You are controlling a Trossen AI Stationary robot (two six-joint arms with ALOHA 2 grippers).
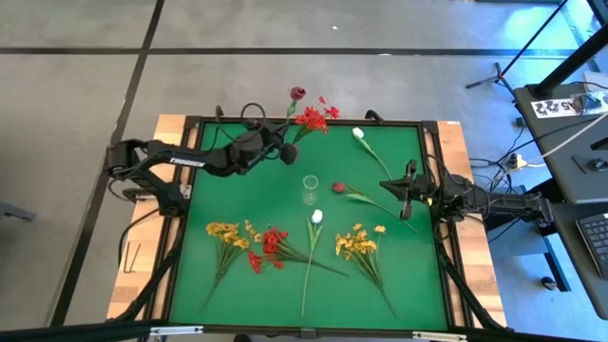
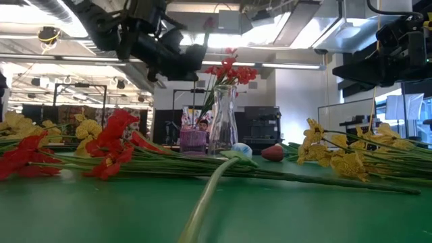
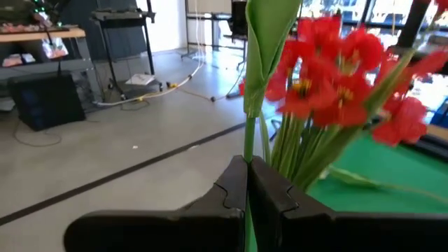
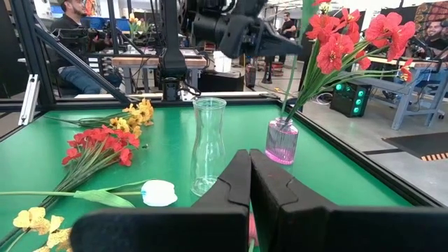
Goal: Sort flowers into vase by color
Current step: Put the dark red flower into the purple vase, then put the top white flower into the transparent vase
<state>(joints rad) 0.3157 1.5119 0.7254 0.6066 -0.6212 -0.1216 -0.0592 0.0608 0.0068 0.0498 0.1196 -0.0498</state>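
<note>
Here a dark pink bud [image 1: 297, 92] stands beside the red spray [image 1: 312, 118] in the pink vase [image 4: 282, 141] at the worktop's [image 1: 275, 275] far edge, its stem pinched in the left hand [image 1: 282, 150]. The right hand [image 4: 249, 183], shut and empty, hovers over the worktop's right side; only its wrist view shows the pink vase clearly.

A green bench [image 1: 285, 209] carries a clear vase [image 1: 310, 189] at its middle and a pink vase [image 4: 281, 141] at the far edge. Flat on it lie yellow sprays [image 1: 226, 235], a red spray [image 1: 270, 245], white tulips [image 1: 316, 218] and a dark pink bud [image 1: 338, 188].
</note>
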